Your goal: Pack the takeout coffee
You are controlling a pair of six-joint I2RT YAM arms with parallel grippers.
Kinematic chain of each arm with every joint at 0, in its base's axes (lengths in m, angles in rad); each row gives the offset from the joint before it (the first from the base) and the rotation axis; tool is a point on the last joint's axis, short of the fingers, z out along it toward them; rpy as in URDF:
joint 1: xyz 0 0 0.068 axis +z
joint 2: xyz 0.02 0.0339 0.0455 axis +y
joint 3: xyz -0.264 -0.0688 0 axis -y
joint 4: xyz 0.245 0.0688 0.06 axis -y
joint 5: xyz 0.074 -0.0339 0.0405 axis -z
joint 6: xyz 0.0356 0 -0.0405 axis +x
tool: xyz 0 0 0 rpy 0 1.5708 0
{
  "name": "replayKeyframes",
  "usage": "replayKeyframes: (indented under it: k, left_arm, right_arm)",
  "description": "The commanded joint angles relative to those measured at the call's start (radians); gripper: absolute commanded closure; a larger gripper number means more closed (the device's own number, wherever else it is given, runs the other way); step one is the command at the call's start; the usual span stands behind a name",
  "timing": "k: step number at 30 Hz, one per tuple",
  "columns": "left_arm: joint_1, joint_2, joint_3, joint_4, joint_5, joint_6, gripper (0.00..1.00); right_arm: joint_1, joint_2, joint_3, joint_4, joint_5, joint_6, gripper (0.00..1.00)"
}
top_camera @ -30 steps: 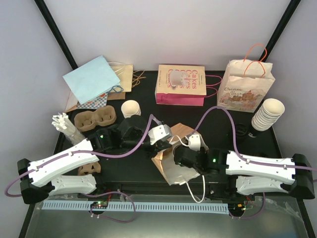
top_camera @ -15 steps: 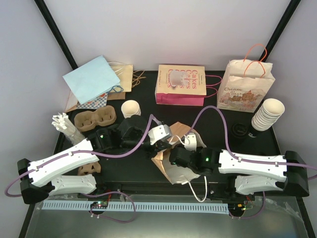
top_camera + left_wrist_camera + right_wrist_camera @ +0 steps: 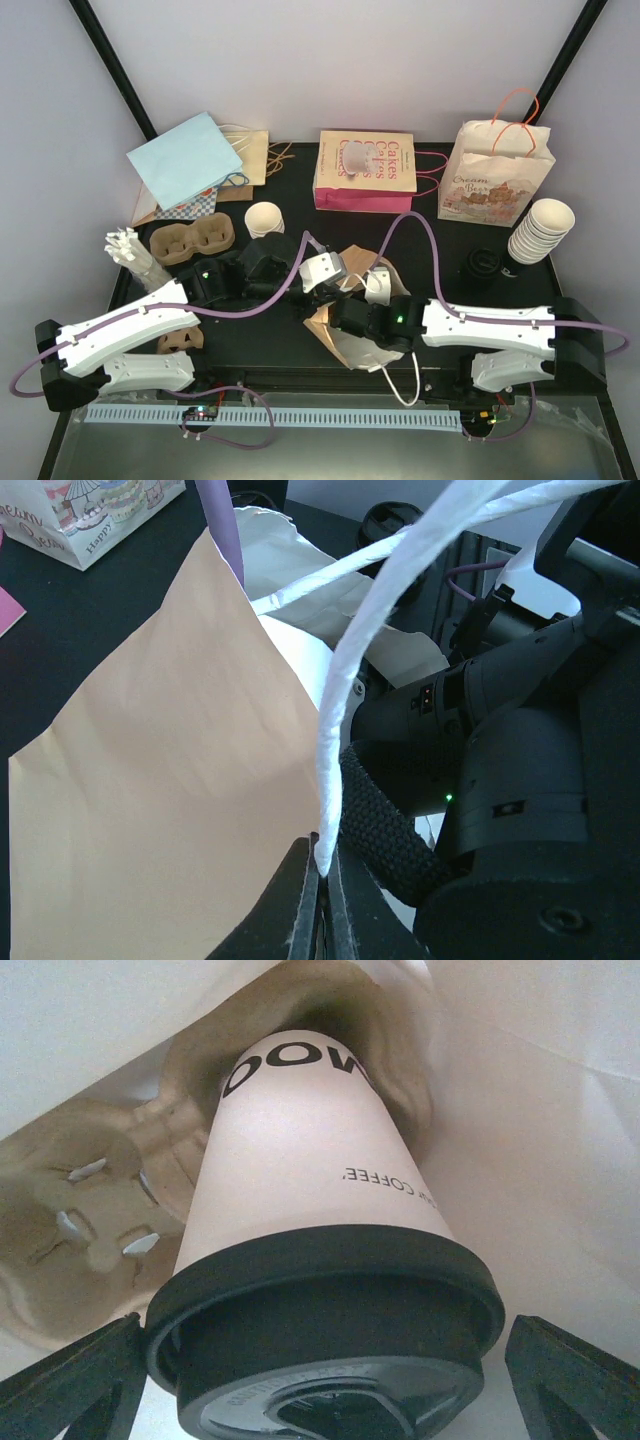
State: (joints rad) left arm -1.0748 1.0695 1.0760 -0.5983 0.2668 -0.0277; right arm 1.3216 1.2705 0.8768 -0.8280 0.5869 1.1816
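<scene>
The takeout coffee is a cream paper cup [image 3: 300, 1150] with dark print and a black lid [image 3: 330, 1290]. In the right wrist view it points into the open paper bag [image 3: 520, 1110], its base at a well of a brown pulp carrier [image 3: 90, 1200] inside. My right gripper [image 3: 325, 1380] is open around the cup at the lid, a finger on each side. In the top view this gripper [image 3: 365, 303] reaches into the bag [image 3: 350, 345] at centre. My left gripper [image 3: 322, 870] is shut on the bag's white twisted handle [image 3: 345, 680] and holds it up.
A lone cream cup [image 3: 264, 217] and a pulp carrier [image 3: 192, 240] stand at the back left. A cup stack [image 3: 540, 230] and black lids [image 3: 483, 262] are at the right. Three printed bags line the back, among them the pink one [image 3: 365, 170]. Another carrier [image 3: 180, 340] lies by the left arm.
My right arm has moved left, further into the bag's mouth. The left gripper has stayed on the handle.
</scene>
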Motion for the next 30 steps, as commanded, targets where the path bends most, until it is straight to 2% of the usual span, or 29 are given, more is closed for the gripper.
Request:
replayKeyframes:
  k: [1, 13, 30]
  left_arm:
    - [-0.007, 0.005, 0.022, -0.039, 0.046, -0.011, 0.98]
    - [-0.006, -0.011, -0.001, -0.022, 0.061, -0.015, 0.98]
    - [-0.007, -0.043, -0.027, -0.005, 0.107, -0.014, 0.98]
  right_arm:
    - [-0.006, 0.030, 0.008, -0.021, 0.023, 0.029, 0.00]
    - [-0.006, 0.028, -0.013, 0.088, -0.007, -0.025, 0.00]
    - [-0.020, 0.106, 0.011, 0.110, 0.027, -0.025, 0.00]
